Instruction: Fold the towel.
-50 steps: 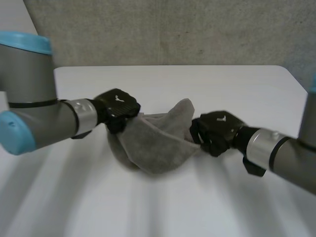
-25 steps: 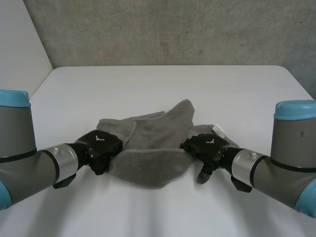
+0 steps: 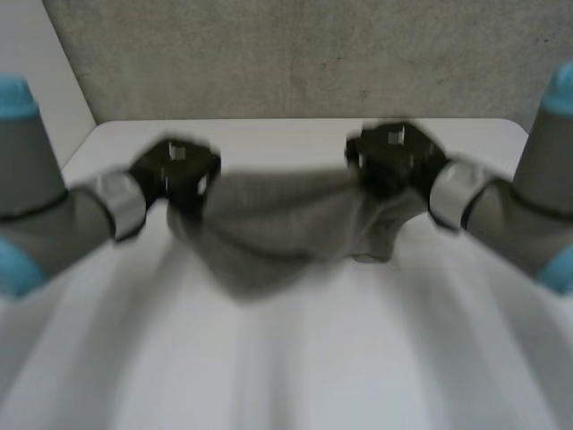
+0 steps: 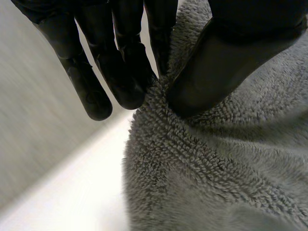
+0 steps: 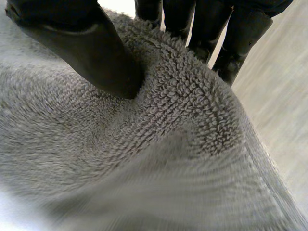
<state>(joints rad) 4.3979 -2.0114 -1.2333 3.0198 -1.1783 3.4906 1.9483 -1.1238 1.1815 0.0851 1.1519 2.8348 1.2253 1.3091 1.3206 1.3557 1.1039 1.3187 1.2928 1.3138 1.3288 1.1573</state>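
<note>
The left hand (image 3: 176,170) is raised over the far left of the tabletop (image 3: 295,367). In its wrist view its fingers (image 4: 120,82) and thumb (image 4: 216,67) pinch one upper end of the grey towel (image 3: 277,228). The towel hangs between the two hands with its top edge sagging a little and its bunched middle drooping toward the tabletop; whether the lowest part touches it cannot be told. The right hand (image 3: 394,157) holds the other upper end at about the same height, its thumb (image 5: 91,48) pressing the terry pile against its fingers (image 5: 238,43). The step in hand looks like spreading the cloth in the air before laying it down. To do this well, both pinches should stay firm, the hands level and drawn apart enough to take out the sag. The hanging edge should then meet the tabletop first, so that the held edge can be laid squarely over it.
</note>
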